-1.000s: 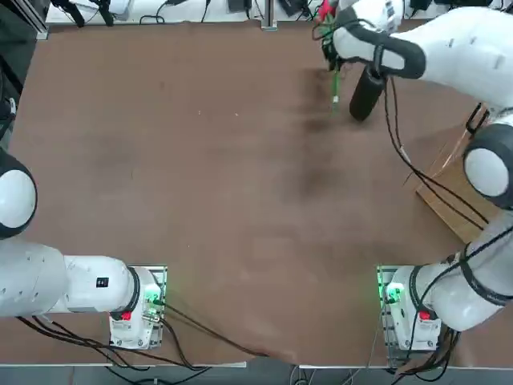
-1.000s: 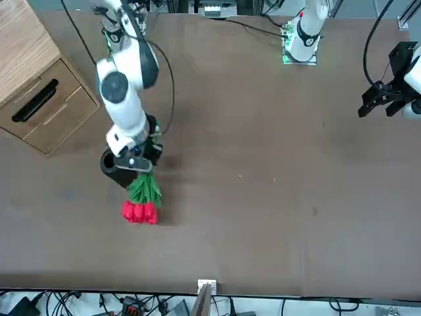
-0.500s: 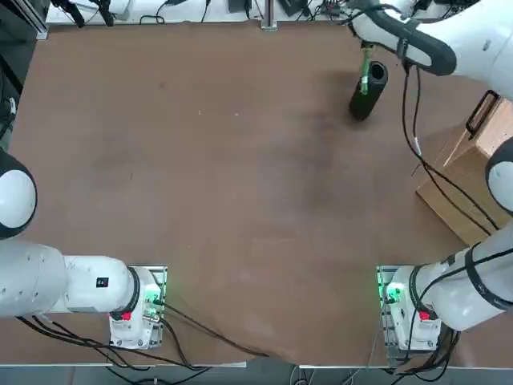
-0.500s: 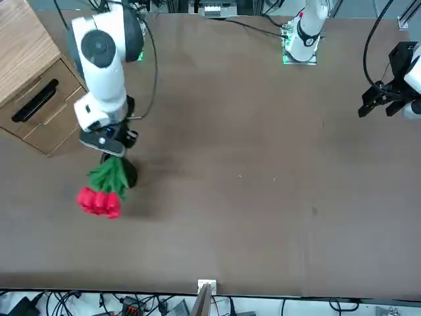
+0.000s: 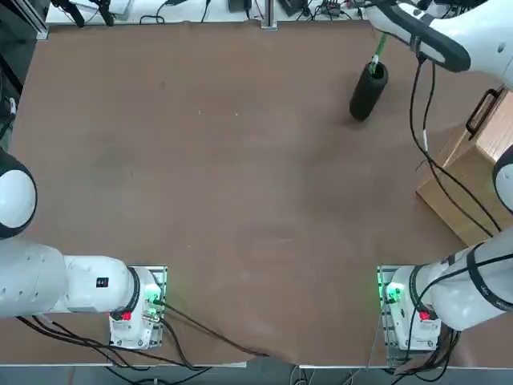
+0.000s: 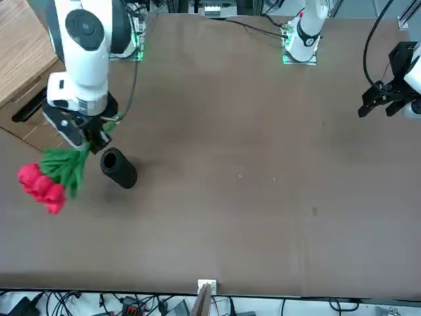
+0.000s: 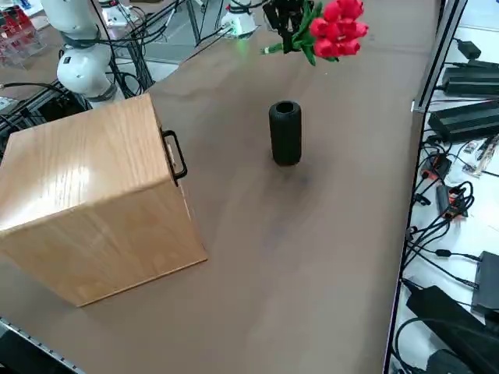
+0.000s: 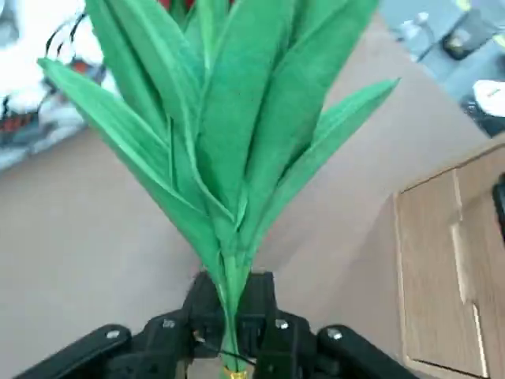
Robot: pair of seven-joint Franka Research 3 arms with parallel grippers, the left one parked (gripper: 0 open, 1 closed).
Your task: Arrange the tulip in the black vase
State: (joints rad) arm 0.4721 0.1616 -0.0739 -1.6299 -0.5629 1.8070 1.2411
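Now, table (image 6: 263, 197): brown, carries the vase.
Cabinet (image 7: 93, 195): wooden, left of right-side view.
Vase (image 6: 118, 169): black, upright, mouth free, left in front view.
Tulip (image 6: 49, 178): airborne, tilted, blooms outward, beside vase.
Gripper (image 6: 89, 131): jaws pinching stems, judged ready for upending over mouth.

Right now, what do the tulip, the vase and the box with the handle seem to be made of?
Tulip, held in the right gripper: likely artificial, plastic or fabric; its leaves look flat, evenly green and stiff.
Vase: matte black with no shine; the material cannot be told.
Box: light wood or wood veneer with visible grain and a dark handle.
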